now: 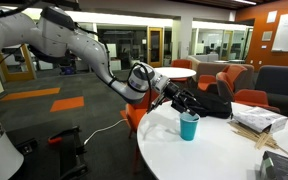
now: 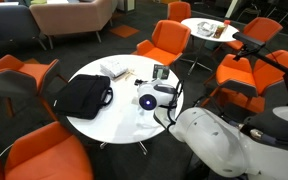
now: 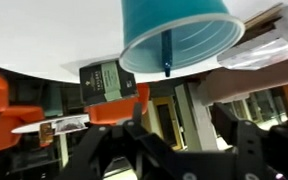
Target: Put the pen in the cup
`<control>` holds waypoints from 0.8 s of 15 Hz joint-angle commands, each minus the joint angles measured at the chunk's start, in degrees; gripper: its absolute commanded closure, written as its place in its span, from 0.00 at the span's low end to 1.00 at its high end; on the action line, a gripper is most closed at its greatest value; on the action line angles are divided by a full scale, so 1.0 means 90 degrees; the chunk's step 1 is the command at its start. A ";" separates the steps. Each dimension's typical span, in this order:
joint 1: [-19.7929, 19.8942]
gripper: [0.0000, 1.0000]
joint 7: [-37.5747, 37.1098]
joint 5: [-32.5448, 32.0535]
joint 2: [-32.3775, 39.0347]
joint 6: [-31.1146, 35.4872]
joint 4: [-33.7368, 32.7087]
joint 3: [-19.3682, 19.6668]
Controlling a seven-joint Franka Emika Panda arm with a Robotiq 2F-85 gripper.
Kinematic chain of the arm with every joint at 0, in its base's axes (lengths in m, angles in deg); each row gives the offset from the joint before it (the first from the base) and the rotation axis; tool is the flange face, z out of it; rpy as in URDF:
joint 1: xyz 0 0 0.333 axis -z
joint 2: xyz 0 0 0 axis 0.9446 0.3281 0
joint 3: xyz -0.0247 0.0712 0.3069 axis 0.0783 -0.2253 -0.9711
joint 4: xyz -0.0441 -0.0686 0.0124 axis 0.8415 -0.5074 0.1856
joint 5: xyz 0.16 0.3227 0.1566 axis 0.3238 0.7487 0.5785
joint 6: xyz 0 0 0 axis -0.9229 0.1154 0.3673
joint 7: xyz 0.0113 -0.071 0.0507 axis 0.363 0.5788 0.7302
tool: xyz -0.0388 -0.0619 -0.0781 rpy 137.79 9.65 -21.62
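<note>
The fingers [image 3: 106, 152] stand spread wide along the bottom of the wrist view, with nothing between them. Just beyond, at top centre (this view is upside down), the teal cup [image 3: 174, 35] sits on the white worktop [image 3: 44, 30] with the pen [image 3: 167, 55] inside it, the pen's tip showing past the rim. In an exterior view a black bag [image 1: 212, 103] lies right of the cup.

Round white table [image 1: 179, 156] (teal cup [image 1: 189, 127], black bag [image 1: 212, 104], papers [image 1: 260, 121])
</note>
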 commanded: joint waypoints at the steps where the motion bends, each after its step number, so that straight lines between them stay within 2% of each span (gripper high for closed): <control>1: 0.0406 0.00 0.0771 0.0186 -0.1258 -0.0027 0.0328 -0.0311; 8: 0.1466 0.00 0.2729 0.0173 -0.3520 -0.0128 0.0801 -0.0293; 12: 0.2173 0.00 0.3668 0.0193 -0.4807 -0.0310 0.0946 -0.0485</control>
